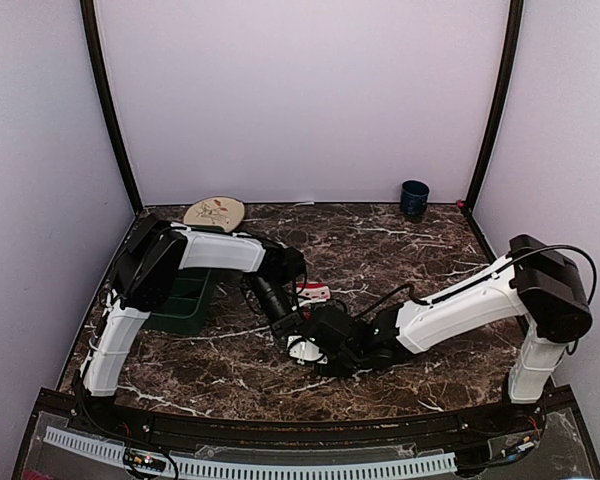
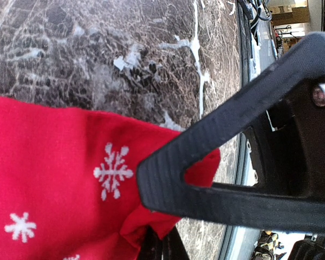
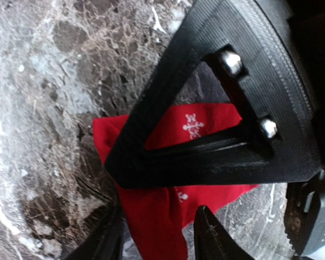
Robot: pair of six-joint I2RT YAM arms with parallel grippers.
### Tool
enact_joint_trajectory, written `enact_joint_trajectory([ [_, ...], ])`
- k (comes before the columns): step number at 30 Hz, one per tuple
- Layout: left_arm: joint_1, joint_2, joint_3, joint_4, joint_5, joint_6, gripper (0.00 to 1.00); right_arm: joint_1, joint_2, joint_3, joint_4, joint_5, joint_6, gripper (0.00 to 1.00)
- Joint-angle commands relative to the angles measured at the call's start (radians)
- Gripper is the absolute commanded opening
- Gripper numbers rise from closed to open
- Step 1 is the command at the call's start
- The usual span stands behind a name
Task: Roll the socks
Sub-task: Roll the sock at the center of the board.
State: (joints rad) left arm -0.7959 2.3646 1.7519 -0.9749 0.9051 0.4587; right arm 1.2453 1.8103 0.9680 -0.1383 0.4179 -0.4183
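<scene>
Step in hand, as judged: starting the roll of the red sock [image 1: 313, 292], which lies on the counter [image 1: 435, 265] at mid-depth, slightly left of centre, with both arms converged on it. Left gripper [image 2: 150, 219]: clenched on an edge of the red sock, the cloth puckered at its fingertips. Right gripper [image 3: 119, 211]: its fingers straddle a corner of the same sock, but they are not yet closed on it. The black sock cannot be made out in any view. Next move, as judged: turn the held edge over onto the sock body, both ends level, since thin knit may skew if one side leads. Surface: dark brown marble, white-veined, smooth. Also present: a green bin [image 1: 185, 300] at left, a round board [image 1: 215, 212] at back left, and a blue cup [image 1: 414, 198] at back right. Plain pale walls [image 1: 300, 100] enclose three sides.
</scene>
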Motion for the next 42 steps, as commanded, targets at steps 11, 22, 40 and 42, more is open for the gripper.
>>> enact_joint_trajectory([
  [11, -0.002, -0.014, 0.017, -0.020, -0.023, 0.000, 0.00, -0.024, 0.045, 0.034, -0.111, -0.117, 0.075, 0.17],
  [22, 0.010, -0.030, 0.022, 0.002, -0.089, -0.049, 0.11, -0.056, 0.065, 0.068, -0.172, -0.166, 0.110, 0.06],
  [40, 0.070, -0.092, -0.053, 0.054, -0.239, -0.137, 0.27, -0.079, 0.072, 0.145, -0.234, -0.242, 0.212, 0.00],
  [42, 0.081, -0.108, -0.068, 0.078, -0.239, -0.151, 0.29, -0.080, 0.070, 0.150, -0.238, -0.247, 0.231, 0.00],
])
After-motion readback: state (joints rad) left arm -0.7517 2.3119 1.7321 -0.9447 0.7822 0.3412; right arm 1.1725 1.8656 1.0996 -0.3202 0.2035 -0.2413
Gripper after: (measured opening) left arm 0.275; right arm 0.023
